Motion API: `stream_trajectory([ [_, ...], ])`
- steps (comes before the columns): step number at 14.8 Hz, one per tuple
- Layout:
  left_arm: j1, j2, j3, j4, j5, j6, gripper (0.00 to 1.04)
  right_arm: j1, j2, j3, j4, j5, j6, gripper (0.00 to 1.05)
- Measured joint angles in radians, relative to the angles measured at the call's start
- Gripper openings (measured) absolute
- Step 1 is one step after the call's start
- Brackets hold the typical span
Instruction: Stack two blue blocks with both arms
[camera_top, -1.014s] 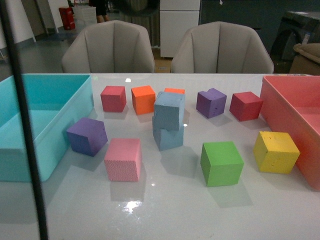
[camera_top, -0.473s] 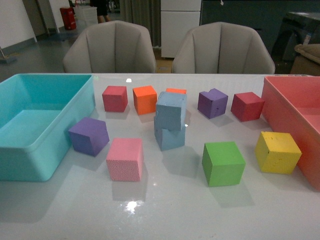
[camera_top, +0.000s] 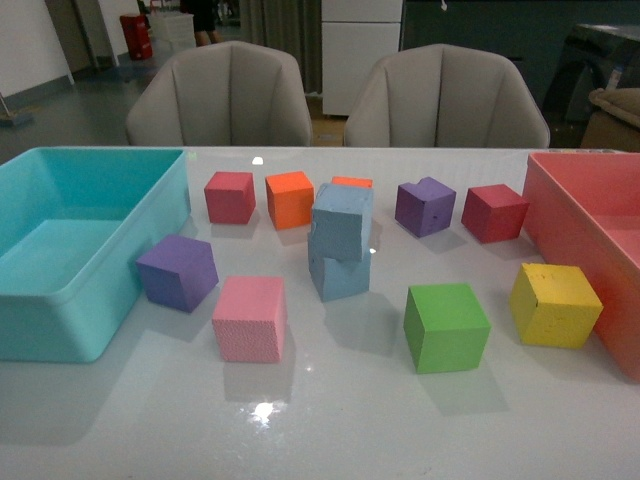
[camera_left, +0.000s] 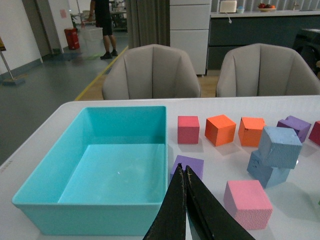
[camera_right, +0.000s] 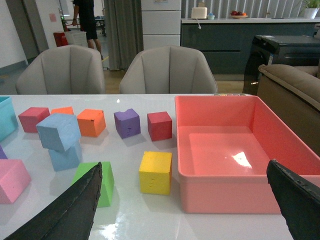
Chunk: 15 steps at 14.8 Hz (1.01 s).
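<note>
Reading the front view, I judge the stack done: the upper blue block (camera_top: 341, 221) sits on the lower blue block (camera_top: 339, 273) mid-bench, twisted and overhanging a little, so it looks seated but not square. Neither arm shows in the front view. In the left wrist view the left claw (camera_left: 185, 176) has its black fingers pressed together, nothing between them, and it hangs near the turquoise bin (camera_left: 70, 212), short of the purple cube (camera_left: 190, 165), well apart from the stack. In the right wrist view the right claw (camera_right: 192, 192) is spread wide, one fingertip at each side of the picture, holding nothing, above the bench (camera_top: 330, 430) in front of the yellow cube (camera_right: 155, 173) and the pink bin (camera_right: 225, 197). What is left, in my judgement, is only to keep clear and perhaps confirm the stack stands. Room: the near bench strip is open; the stack is crowded by the orange cube (camera_top: 289, 198) behind it, with the pink cube (camera_top: 249, 318) and green cube (camera_top: 446, 326) nearer me. Any approach risks nudging the skewed top block.
</note>
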<state>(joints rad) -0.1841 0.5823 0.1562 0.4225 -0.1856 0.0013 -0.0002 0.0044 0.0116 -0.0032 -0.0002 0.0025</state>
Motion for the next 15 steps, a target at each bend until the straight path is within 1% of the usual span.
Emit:
stream_trajectory([
  [3,0.065,-0.099,-0.057,-0.042,0.062,0.0,0.02,0.0,0.0,0.0,0.0,0.0,0.0,0.98],
  [4,0.099,-0.134,-0.072,-0.064,0.105,0.0,0.02,0.0,0.0,0.0,0.0,0.0,0.0,0.98],
  [5,0.175,-0.168,-0.086,-0.082,0.176,0.0,0.02,0.0,0.0,0.0,0.0,0.0,0.0,0.98],
  [6,0.192,-0.187,-0.093,-0.095,0.168,-0.002,0.02,0.0,0.0,0.0,0.0,0.0,0.0,0.98],
  [7,0.186,-0.212,-0.1,-0.108,0.186,-0.001,0.02,0.0,0.0,0.0,0.0,0.0,0.0,0.98],
  [10,0.182,-0.28,-0.118,-0.158,0.186,-0.001,0.02,0.0,0.0,0.0,0.0,0.0,0.0,0.98],
  [11,0.182,-0.295,-0.144,-0.122,0.185,-0.001,0.02,0.0,0.0,0.0,0.0,0.0,0.0,0.98],
  [12,0.182,-0.31,-0.146,-0.162,0.185,-0.001,0.02,0.0,0.0,0.0,0.0,0.0,0.0,0.98],
  [15,0.182,-0.373,-0.146,-0.212,0.185,-0.001,0.02,0.0,0.0,0.0,0.0,0.0,0.0,0.98],
])
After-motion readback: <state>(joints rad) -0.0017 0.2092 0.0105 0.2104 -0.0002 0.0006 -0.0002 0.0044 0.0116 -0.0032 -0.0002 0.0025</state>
